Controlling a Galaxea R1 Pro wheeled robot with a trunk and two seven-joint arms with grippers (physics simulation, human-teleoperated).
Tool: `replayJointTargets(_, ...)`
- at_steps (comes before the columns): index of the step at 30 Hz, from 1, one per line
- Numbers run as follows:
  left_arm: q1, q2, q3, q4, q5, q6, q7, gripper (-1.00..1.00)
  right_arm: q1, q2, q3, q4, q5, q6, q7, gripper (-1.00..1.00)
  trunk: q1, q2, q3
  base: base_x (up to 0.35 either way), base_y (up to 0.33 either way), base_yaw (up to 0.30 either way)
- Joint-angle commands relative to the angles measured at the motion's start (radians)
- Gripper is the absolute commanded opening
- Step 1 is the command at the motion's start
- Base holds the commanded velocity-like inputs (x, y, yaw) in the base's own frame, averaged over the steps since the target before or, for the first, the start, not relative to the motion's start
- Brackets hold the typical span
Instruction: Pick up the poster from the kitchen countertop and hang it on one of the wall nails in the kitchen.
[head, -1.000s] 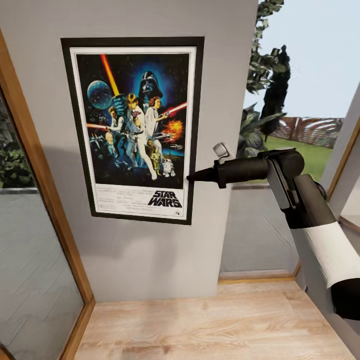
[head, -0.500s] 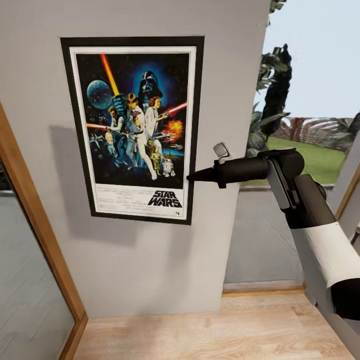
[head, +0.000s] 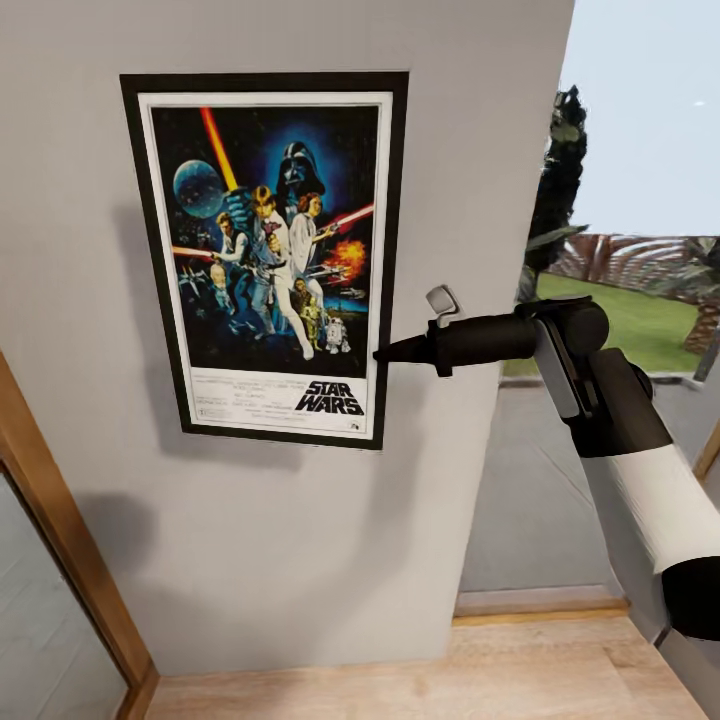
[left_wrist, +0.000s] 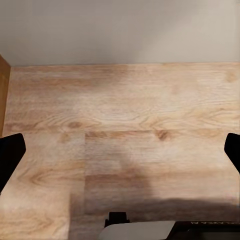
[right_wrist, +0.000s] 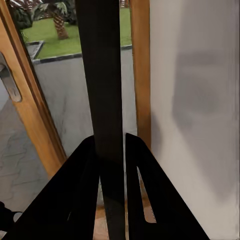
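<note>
My right arm reaches in from the lower right, right gripper (head: 385, 353) jaws pinching the poster's (head: 268, 255) right edge, held upright against the grey wall (head: 280, 560).

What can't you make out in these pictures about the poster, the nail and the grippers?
- Wall nail: head view, either hidden behind the poster or too small to see.
- Poster front: right wrist view, seen edge-on between the right gripper fingers.
- Left gripper: left wrist view, fingers cut off by the edges.
</note>
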Motion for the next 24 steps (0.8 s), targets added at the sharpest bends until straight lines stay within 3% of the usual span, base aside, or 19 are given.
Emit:
replayJointTargets(1,0.0,-0.001,0.006,-0.001,-0.001,-0.001,-0.009,1.0,0.0,-0.001,0.001,0.0,-0.005,0.008,0.001,-1.0,0.001,0.0,0.0,0.333,0.0,0.0)
replayJointTargets(9,0.0,-0.001,0.006,-0.001,-0.001,-0.001,-0.009,1.0,0.0,-0.001,0.001,0.0,-0.005,0.008,0.001,-1.0,0.001,0.0,0.0,0.291,0.0,0.0)
replayJointTargets(24,0.0,-0.001,0.006,-0.001,-0.001,-0.001,-0.009,1.0,0.0,0.0,0.001,0.0,-0.005,0.008,0.001,-1.0,0.001,0.0,0.0,0.023,0.0,0.0)
